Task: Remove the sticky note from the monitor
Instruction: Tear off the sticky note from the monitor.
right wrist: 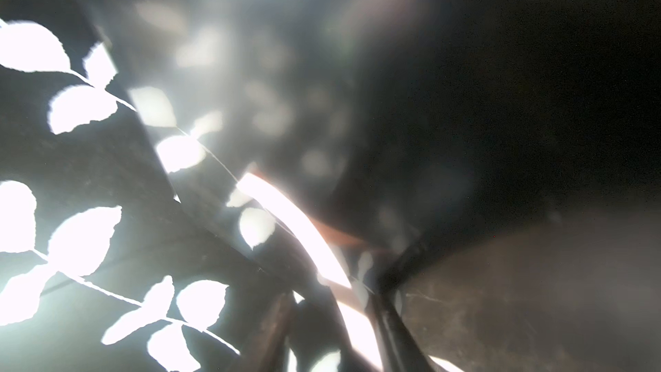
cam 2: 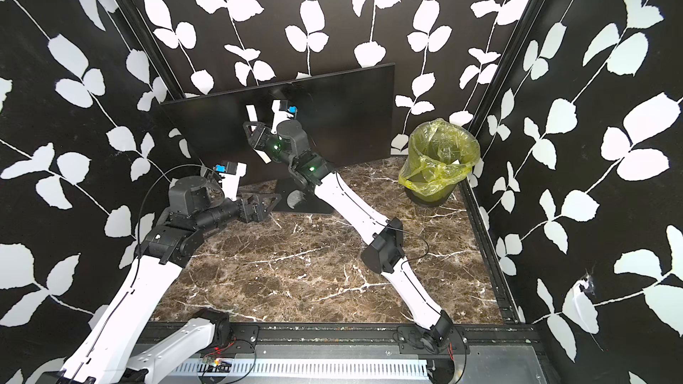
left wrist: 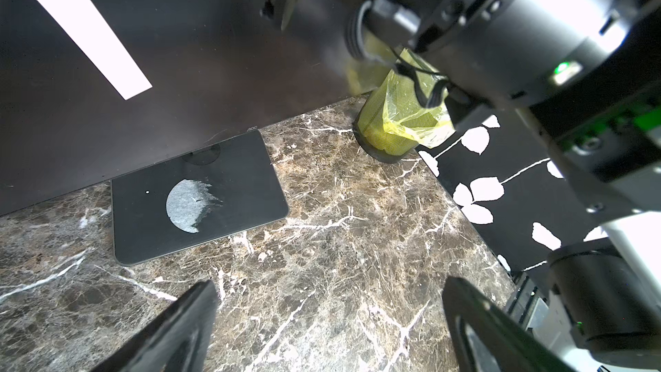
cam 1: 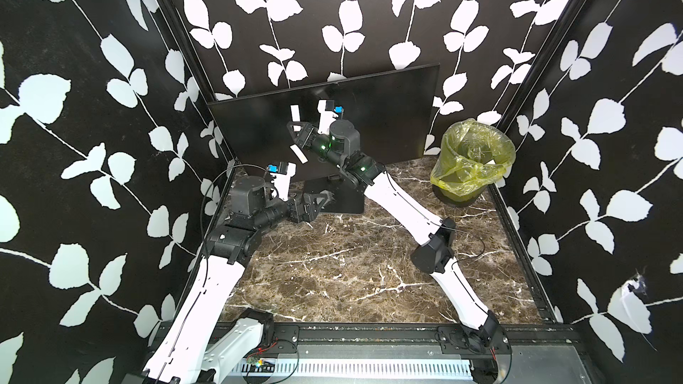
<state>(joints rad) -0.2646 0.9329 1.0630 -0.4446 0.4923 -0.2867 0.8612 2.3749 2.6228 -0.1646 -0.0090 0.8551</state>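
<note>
The black monitor (cam 1: 388,112) (cam 2: 343,112) stands at the back on its base plate (left wrist: 232,180). My right gripper (cam 1: 292,136) (cam 2: 249,138) is up against the left half of the screen. Its fingers stand a little apart in the right wrist view (right wrist: 332,302). The sticky note does not show clearly. The gripper covers that spot in both top views, and the right wrist view gives only a blurred orange-tan patch (right wrist: 336,236) by the fingers. My left gripper (cam 1: 321,205) (left wrist: 329,288) hangs open and empty, high over the marble in front of the base.
A long bright white strip (cam 1: 299,154) (left wrist: 78,26) lies across the screen, seemingly a reflection. A bin lined with a yellow bag (cam 1: 454,186) (cam 2: 425,186) (left wrist: 386,130) stands at the monitor's right end. Leaf-patterned walls close in the left, back and right.
</note>
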